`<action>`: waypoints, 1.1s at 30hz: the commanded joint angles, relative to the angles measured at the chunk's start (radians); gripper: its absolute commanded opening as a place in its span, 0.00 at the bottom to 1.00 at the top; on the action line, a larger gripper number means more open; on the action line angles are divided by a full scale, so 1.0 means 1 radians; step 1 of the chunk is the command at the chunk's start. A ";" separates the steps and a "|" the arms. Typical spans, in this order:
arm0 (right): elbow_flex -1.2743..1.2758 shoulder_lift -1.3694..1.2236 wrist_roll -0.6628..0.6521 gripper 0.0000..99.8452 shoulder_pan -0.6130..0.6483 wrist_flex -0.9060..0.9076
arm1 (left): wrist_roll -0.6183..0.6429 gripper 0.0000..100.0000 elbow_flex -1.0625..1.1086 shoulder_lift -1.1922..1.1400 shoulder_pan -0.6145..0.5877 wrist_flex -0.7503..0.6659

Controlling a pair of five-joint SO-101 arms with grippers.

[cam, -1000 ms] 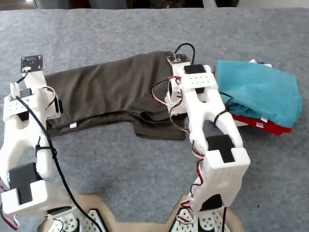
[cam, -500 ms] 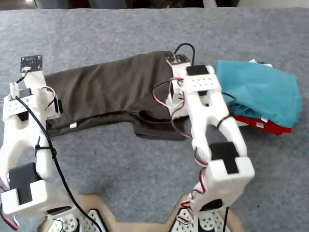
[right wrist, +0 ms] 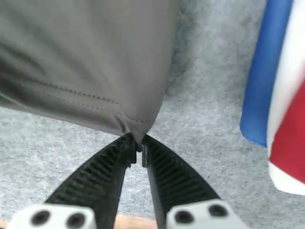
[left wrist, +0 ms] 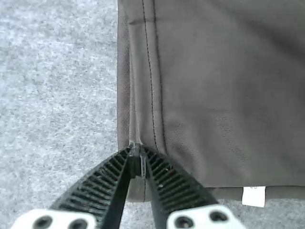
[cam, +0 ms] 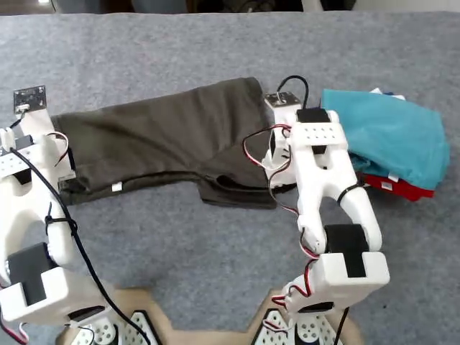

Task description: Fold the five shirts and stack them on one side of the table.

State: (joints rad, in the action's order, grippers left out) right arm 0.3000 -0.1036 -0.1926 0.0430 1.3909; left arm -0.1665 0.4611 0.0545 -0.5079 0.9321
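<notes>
A dark olive shirt (cam: 165, 140) lies stretched across the middle of the grey table, folded lengthwise, with a small white tag (cam: 116, 187) at its near edge. My left gripper (left wrist: 137, 167) is shut on the shirt's left end, pinching the hemmed edge (left wrist: 138, 95). My right gripper (right wrist: 139, 150) is shut on the shirt's right end, holding a corner of the olive cloth (right wrist: 95, 62). In the high view the left arm (cam: 32, 165) stands at the shirt's left end and the right arm (cam: 316, 158) at its right end.
A stack of folded shirts sits at the right of the table: a teal one (cam: 388, 136) on top, a red one (cam: 402, 188) under it. Blue, white and red cloth (right wrist: 281, 86) lies close beside my right gripper. Grey table surface (cam: 180, 50) extends behind the shirt.
Both arms have shifted outward, the left one to the left and the right one to the right, pulling the olive shirt taut between them. The stack at the right has not moved.
</notes>
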 commanded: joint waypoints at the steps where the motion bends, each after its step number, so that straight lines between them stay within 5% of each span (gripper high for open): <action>1: -0.001 0.039 -0.009 0.01 0.017 -0.021 | -0.011 0.03 -0.035 0.063 -0.010 0.034; 13: -0.004 0.038 -0.009 0.01 0.020 -0.029 | -0.006 0.16 -0.094 0.078 0.047 0.110; 26: -0.001 0.041 -0.002 0.01 0.061 -0.020 | 0.117 0.16 -0.180 -0.180 0.028 0.110; 33: -0.001 0.045 -0.002 0.01 0.060 -0.020 | 0.074 0.15 -0.217 -0.192 0.027 0.152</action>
State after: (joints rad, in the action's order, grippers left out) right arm 0.3030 -0.1036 -0.1941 0.0951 1.3679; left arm -0.0667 0.2923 -0.1435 -0.4741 1.0472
